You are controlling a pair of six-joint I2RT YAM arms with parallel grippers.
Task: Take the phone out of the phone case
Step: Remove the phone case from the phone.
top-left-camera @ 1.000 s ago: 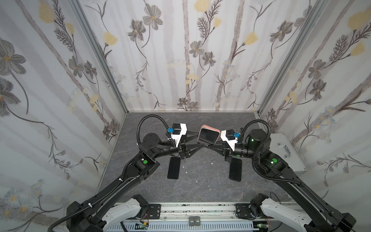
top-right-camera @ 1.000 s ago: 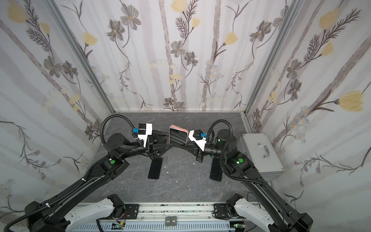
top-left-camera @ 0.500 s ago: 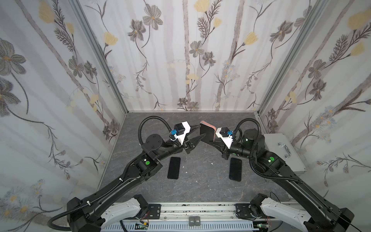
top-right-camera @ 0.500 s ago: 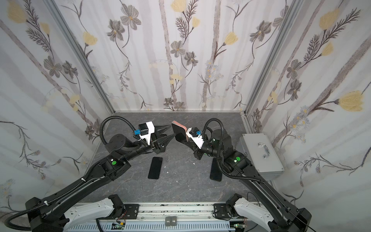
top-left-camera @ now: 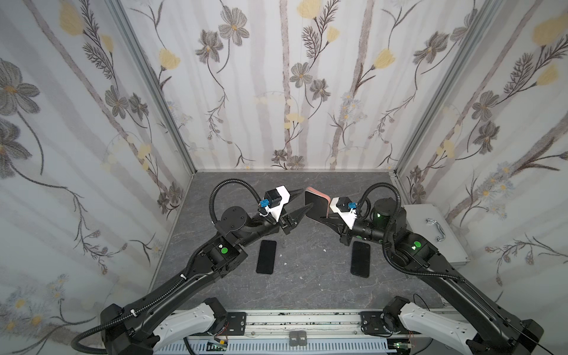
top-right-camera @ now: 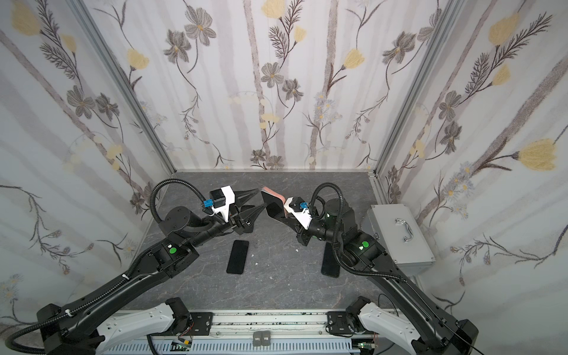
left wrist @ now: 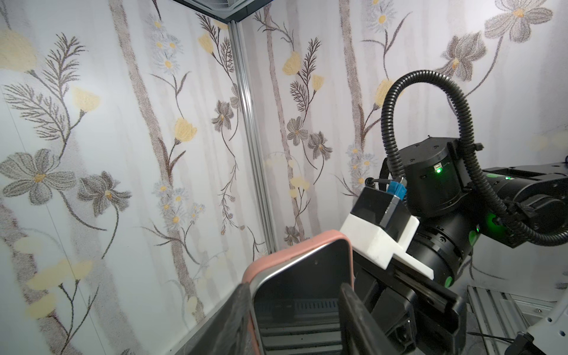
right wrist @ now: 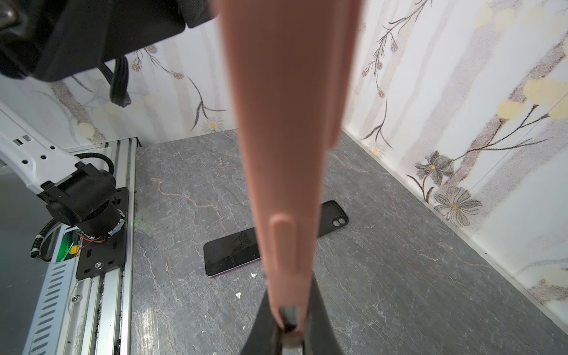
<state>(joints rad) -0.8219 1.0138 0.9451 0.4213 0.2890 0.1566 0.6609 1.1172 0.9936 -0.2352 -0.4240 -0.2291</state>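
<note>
Above the table's middle hangs the phone (top-left-camera: 316,206) (top-right-camera: 273,207), dark screen showing, still in its pink phone case (top-left-camera: 316,193) (left wrist: 295,250). My right gripper (top-left-camera: 325,216) (right wrist: 287,325) is shut on the phone's lower end, and the pink case (right wrist: 285,123) runs edge-on away from it. My left gripper (top-left-camera: 304,201) (top-right-camera: 261,198) (left wrist: 295,287) stands open with a finger on either side of the phone's free end. One finger lies against the case's edge. I cannot tell whether the fingers press on it.
Two black phones lie flat on the grey table, one under the left arm (top-left-camera: 266,256) (right wrist: 233,252) and one under the right arm (top-left-camera: 360,259). A grey metal box with a handle (top-left-camera: 436,227) stands at the right wall. Small white crumbs dot the table.
My left gripper has turned a little and has its fingers at the phone's free end. The right gripper keeps its hold and has shifted the phone only slightly.
</note>
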